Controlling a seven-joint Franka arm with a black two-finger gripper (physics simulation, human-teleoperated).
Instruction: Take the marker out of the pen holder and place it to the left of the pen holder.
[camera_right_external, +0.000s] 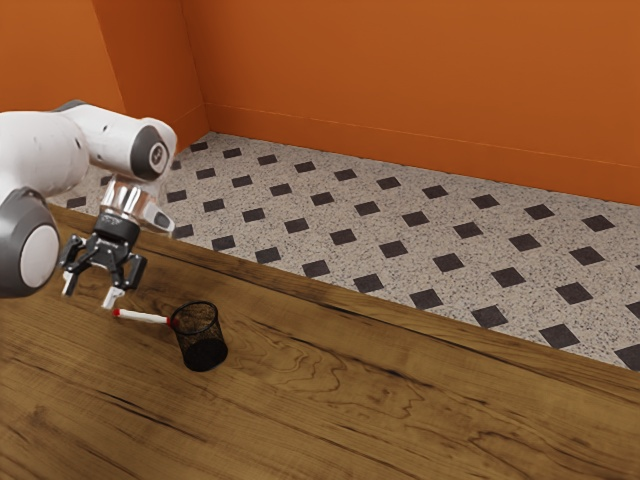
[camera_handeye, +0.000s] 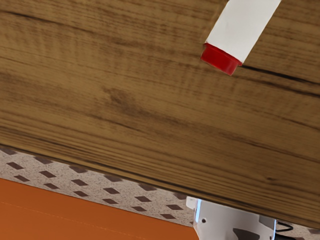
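Black gripper empty, marker looks out, placement TBC

OK, from the hand outward: fingers spread apart, nothing between them, poised above the table on the arm's side of the marker. Nearest thing to me is the marker's red end, showing nicely in the wrist cam, w/ the white barrel running off behind it.

Ext. cam: marker's stretched out beside the mesh pen holder, far end right by the holder's wall. Can't tell if they're touching, or if the barrel's flat on the wood. Holder itself is upright, fine.

Status, then: removal prob. done, since both red ends seem to be outside the holder. Placement I'd call approx. half there. It's at the ext. view's left of the holder, but whether that's the "left" the job wants, I can't confirm. If yes, all that's left is backing off clear; if no, one regrip & a short shift, going easy so the far end doesn't knock the holder.
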